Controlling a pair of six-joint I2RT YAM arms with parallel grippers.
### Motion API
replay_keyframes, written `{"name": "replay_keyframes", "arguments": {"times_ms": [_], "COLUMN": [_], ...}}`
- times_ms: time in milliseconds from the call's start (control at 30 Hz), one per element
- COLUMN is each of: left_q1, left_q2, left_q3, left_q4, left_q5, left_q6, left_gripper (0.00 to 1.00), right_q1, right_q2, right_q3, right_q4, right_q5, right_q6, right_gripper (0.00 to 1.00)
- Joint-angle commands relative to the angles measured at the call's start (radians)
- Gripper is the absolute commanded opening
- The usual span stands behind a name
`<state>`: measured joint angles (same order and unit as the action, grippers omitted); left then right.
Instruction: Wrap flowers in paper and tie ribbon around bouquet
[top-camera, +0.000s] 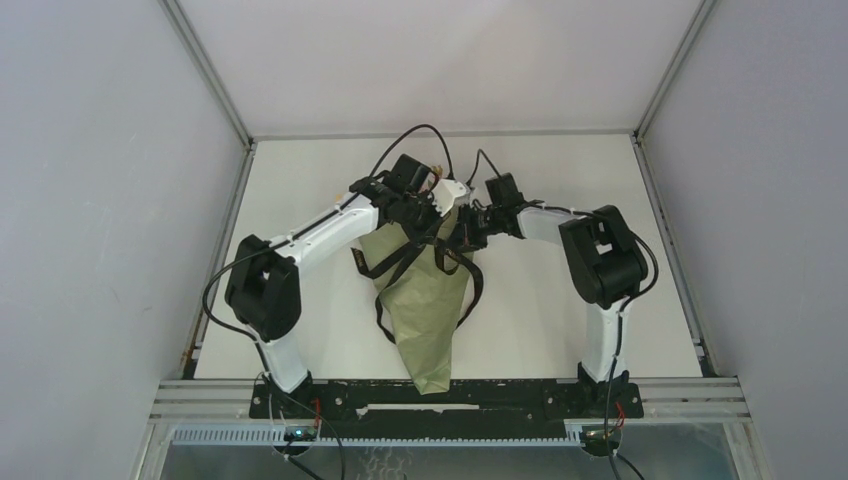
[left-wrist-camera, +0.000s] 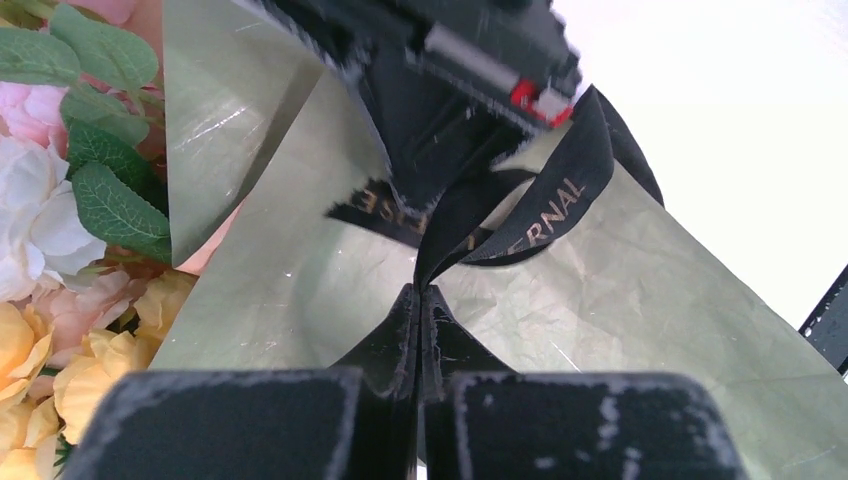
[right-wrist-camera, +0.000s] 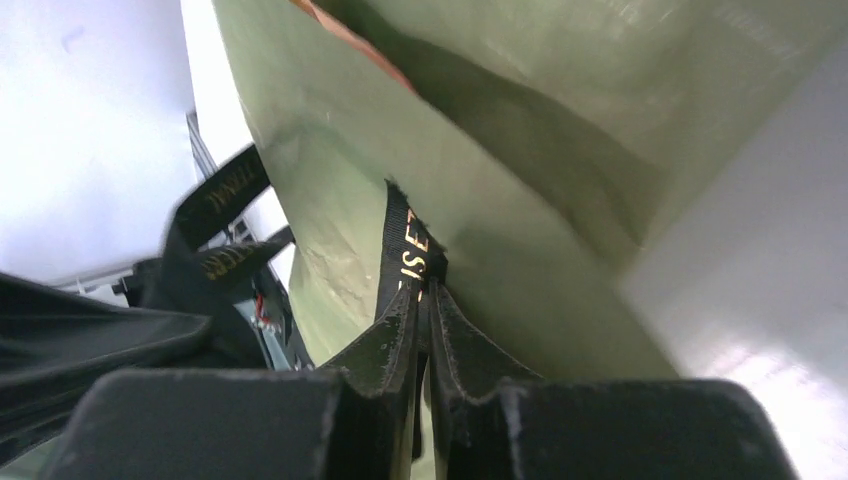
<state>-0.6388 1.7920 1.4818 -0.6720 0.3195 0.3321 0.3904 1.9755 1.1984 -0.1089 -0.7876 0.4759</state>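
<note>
At table (top-camera: 560, 320) centre, the bouquet (top-camera: 425, 320) lies with its tip toward the near edge and its blooms toward the far edge. Wrapping appears complete: soft-petalled flowers (left-wrist-camera: 40, 230) sit inside the paper (left-wrist-camera: 300, 290), a crinkled matte olive cone with peach showing at a fold. Tying is under way; no finished knot can be made out. Left gripper (left-wrist-camera: 420, 300), jaws pressed together, pinches a strand of ribbon (left-wrist-camera: 545, 215), a flat black band with pale lettering, looped across the cone. Right gripper (right-wrist-camera: 422, 300), jaws nearly together, clamps a ribbon end just beside the paper. Outstanding, by judgement: crossing, knotting, cinching.
</note>
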Motion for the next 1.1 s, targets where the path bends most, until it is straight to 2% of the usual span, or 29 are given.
{"name": "replay_keyframes", "arguments": {"times_ms": [0,167,367,533,667,833,967,1067], "left_q1": [-0.004,-0.004,-0.003,-0.003,-0.004,-0.004,-0.003,-0.004], "left_q2": [-0.035,-0.006,0.054,0.111,0.149,0.17,0.18,0.185], "left_q3": [0.085,0.1,0.081,0.069,0.072,0.062,0.053,0.047], "left_q4": [-0.003,-0.006,0.008,0.044,0.05,0.064,0.068,0.072], "left_q5": [0.042,0.044,0.018,-0.018,-0.022,-0.039,-0.048,-0.05], "left_q6": [-0.001,-0.011,-0.018,-0.028,-0.037,-0.036,-0.037,-0.039], "left_gripper": [0.0,0.0,0.0,0.0,0.0,0.0,0.0,0.0], "right_q1": [0.041,0.084,0.04,-0.032,-0.056,-0.092,-0.142,-0.118], "right_q2": [0.045,0.033,-0.013,-0.02,-0.026,-0.059,-0.144,-0.272], "right_q3": [0.027,0.027,0.027,0.026,0.027,0.026,-0.022,-0.086], "right_q4": [-0.045,-0.15,-0.185,-0.189,-0.19,-0.227,-0.21,-0.155], "right_q5": [-0.093,-0.206,-0.165,-0.014,0.051,0.18,0.329,0.419], "right_q6": [-0.056,-0.179,-0.186,-0.094,-0.046,0.003,0.065,0.067], "right_gripper": [0.13,0.1,0.12,0.17,0.29,0.35,0.37,0.37]}}
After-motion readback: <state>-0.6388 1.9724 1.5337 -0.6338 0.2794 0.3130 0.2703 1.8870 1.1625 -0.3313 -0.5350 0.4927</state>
